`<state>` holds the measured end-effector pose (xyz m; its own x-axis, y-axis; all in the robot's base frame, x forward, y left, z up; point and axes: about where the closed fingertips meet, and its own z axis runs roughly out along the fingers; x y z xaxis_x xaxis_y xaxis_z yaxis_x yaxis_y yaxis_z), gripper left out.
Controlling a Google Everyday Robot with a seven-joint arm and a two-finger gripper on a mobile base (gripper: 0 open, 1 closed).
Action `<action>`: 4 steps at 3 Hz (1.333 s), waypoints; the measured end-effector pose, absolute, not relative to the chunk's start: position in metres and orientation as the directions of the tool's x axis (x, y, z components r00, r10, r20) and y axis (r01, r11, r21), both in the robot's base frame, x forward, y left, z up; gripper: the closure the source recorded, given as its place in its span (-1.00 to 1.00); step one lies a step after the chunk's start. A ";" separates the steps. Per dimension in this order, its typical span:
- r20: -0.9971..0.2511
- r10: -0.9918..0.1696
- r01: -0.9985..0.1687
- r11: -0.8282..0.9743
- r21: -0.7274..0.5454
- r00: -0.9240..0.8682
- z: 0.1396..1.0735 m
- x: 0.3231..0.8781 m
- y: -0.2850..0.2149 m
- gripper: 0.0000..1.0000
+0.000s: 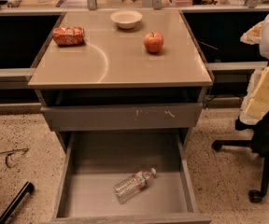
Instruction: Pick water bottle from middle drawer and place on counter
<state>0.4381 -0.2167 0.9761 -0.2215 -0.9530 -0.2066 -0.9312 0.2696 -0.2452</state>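
Note:
The water bottle (133,185) lies on its side on the bare grey floor of the open middle drawer (92,190), near the drawer's front, with its white cap pointing to the back right. The tan counter (120,62) above it bears a pale curved arc. My gripper (264,93) shows as pale yellow and white parts at the right edge of the view, level with the counter's front edge. It is well to the right of the cabinet, far from the bottle, and holds nothing that I can see.
On the counter are a crushed orange-red can (69,36) at back left, a white bowl (126,18) at the back and a red apple (153,42) at right. A closed scratched drawer front (125,116) sits above the open drawer. A black office chair base (260,171) stands at right.

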 end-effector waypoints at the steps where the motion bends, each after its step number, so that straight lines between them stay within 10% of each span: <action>1: -0.207 -0.953 -0.931 0.270 -0.245 -0.222 0.976 0.438 -0.217 -1.00; 4: -0.323 -0.932 -0.981 0.190 -0.041 -0.167 0.811 0.433 -0.154 -1.00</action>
<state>0.4333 -0.1543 0.8113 -0.1666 -0.9315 -0.3233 -0.9810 0.1897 -0.0412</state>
